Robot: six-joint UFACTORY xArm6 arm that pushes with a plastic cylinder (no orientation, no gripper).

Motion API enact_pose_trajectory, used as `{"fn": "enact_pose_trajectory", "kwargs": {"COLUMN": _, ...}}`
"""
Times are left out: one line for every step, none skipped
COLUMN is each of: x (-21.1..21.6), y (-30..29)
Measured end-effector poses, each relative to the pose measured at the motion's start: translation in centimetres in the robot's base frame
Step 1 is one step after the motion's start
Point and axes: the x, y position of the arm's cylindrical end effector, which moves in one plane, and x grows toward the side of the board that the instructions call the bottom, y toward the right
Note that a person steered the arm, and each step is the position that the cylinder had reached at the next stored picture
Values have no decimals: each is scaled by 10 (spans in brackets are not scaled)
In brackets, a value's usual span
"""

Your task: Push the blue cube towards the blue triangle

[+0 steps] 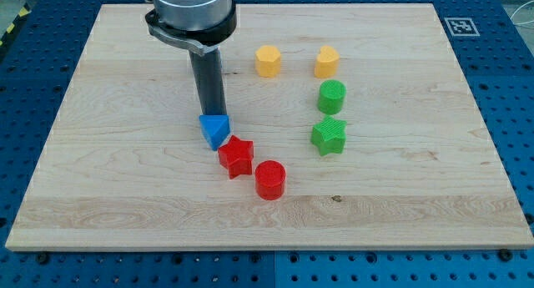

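A blue triangle [215, 131] lies left of the board's middle. My tip [214, 115] stands right at the triangle's top edge and seems to touch it. No blue cube shows anywhere in the view; the rod and the arm above it hide part of the board behind them. A red star [236, 157] touches the triangle's lower right corner.
A red cylinder [269, 179] sits just below and right of the red star. A yellow hexagon [268, 61] and a yellow heart [326, 62] lie near the view's top. A green cylinder [331, 96] and a green star [329, 136] lie at the right. The wooden board [100, 196] rests on a blue perforated table.
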Motion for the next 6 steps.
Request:
{"fn": "enact_pose_trajectory", "kwargs": {"x": -9, "y": -18}}
{"fn": "enact_pose_trajectory", "kwargs": {"x": -31, "y": -56}}
{"fn": "enact_pose_trajectory", "kwargs": {"x": -67, "y": -80}}
{"fn": "enact_pose_trajectory", "kwargs": {"x": -115, "y": -95}}
{"fn": "enact_pose_trajectory", "kwargs": {"x": -156, "y": -87}}
{"fn": "enact_pose_trajectory", "kwargs": {"x": -149, "y": -39}}
